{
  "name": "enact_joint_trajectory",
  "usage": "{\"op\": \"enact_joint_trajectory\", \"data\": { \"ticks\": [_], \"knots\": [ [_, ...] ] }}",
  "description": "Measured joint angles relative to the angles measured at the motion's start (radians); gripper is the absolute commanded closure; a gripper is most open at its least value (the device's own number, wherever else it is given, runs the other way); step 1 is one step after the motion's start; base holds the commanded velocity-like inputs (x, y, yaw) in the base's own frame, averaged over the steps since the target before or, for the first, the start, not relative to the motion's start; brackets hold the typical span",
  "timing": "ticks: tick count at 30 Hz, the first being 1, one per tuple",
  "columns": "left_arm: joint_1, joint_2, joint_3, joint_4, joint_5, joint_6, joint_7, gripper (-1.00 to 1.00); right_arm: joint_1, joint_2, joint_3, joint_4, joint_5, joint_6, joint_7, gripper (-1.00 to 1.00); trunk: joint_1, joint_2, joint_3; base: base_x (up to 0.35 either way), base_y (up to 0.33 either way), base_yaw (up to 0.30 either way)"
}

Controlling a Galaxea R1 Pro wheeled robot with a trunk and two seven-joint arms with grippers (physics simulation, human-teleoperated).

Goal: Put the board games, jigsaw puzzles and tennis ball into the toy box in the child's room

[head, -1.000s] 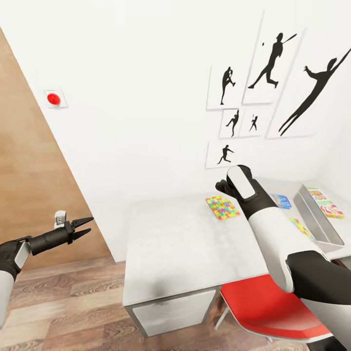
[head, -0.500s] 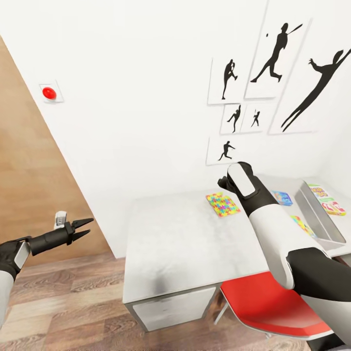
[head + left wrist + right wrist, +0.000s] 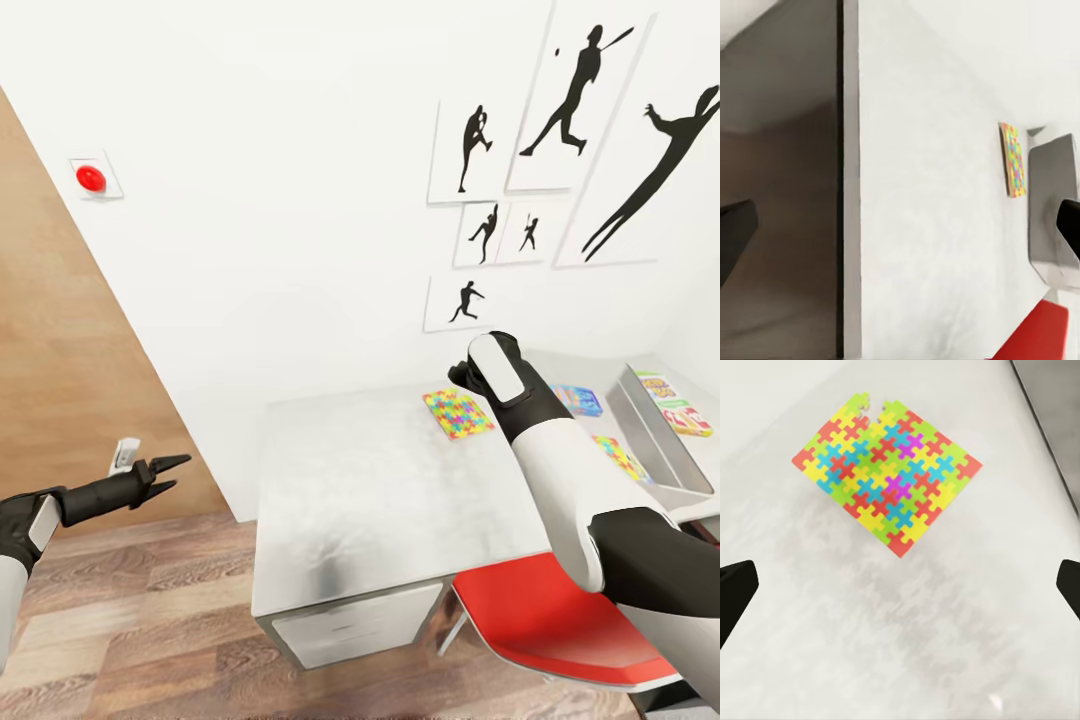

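On the bench (image 3: 370, 490), the jigsaw puzzle (image 3: 886, 470) lies flat just ahead of your right pincer (image 3: 900, 585), whose jaws are spread and empty.

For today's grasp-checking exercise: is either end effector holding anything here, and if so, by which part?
Nothing is held. The left end effector is open over the floor; the right end effector's fingers are spread above the jigsaw puzzle, not touching it.

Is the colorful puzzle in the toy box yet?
Not yet. The jigsaw puzzle lies flat on the table, outside the toy box, ahead of the open right gripper.
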Motion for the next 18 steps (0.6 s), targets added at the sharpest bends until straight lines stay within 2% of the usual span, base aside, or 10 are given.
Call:
{"op": "enact_joint_trajectory", "data": {
  "ticks": [5,8,13,18],
  "knots": [
    [0.0,0.002,0.001,0.0,0.0,0.0,0.018,-1.0,-0.008,0.0,-0.003,0.0,-0.001,0.0,0.0,-1.0,0.0,0.0,-0.008,0.0,0.0,0.0],
    [0.0,0.014,0.002,0.001,0.0,0.0,0.038,-1.0,-0.017,0.001,-0.003,-0.003,0.0,0.0,0.0,-1.0,0.0,0.0,-0.013,0.0,0.0,0.0],
    [0.0,0.046,0.002,0.002,0.001,0.0,0.106,-1.0,-0.03,0.001,-0.003,-0.008,0.001,-0.001,-0.001,-1.0,0.0,0.0,-0.021,0.0,0.0,0.0],
    [-0.001,0.05,0.002,0.002,0.002,0.0,0.187,-1.0,-0.037,0.001,-0.002,-0.003,0.001,-0.003,-0.001,-1.0,0.0,0.0,-0.03,0.0,0.0,0.0]
  ]
}}
